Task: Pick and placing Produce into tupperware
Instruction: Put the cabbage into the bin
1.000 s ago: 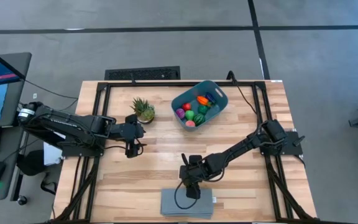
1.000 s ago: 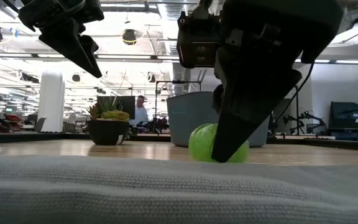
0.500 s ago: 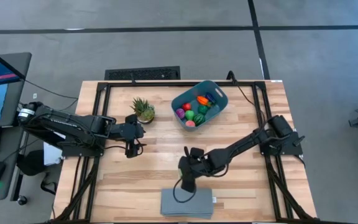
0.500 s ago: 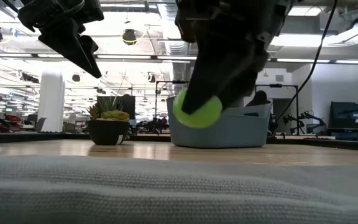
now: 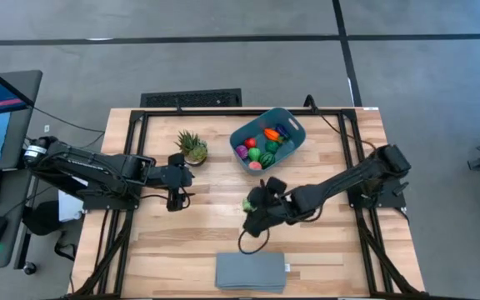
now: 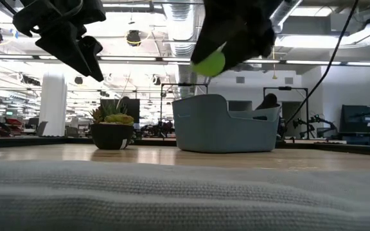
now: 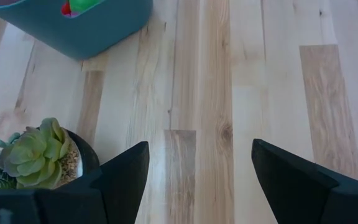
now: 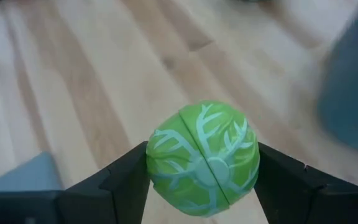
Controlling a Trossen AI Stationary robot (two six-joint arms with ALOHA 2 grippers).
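Observation:
My right gripper (image 5: 251, 206) is over the table's middle, shut on a green toy cabbage with pale veins (image 8: 202, 158), also seen as a green ball (image 6: 209, 63) high in the low view. The teal-blue tupperware (image 5: 267, 139) stands at the far middle with several toy produce pieces (image 5: 262, 147) inside. My left gripper (image 5: 173, 200) hangs open over bare wood at the left, near the potted plant (image 5: 192, 147); its fingers (image 7: 123, 178) stand wide apart. My right gripper pinches the green cabbage between its two fingers, one finger (image 8: 126, 179) on each side of the ball at its widest part (image 8: 157, 162). The cabbage is lifted clear of the table, well above the wood.
A flat grey-blue slab (image 5: 252, 272) lies at the near edge, below the right gripper. The spiky potted plant (image 6: 111, 128) sits left of the tupperware (image 6: 226, 125). Bare wood spreads between the slab and the bin. A monitor and mouse are off the table's left.
My right gripper, shut on the green cabbage, has risen from just above the table beside the slab and moved toward the far edge and the tupperware. The cabbage has gone from table level to high above it. The left arm has kept still.

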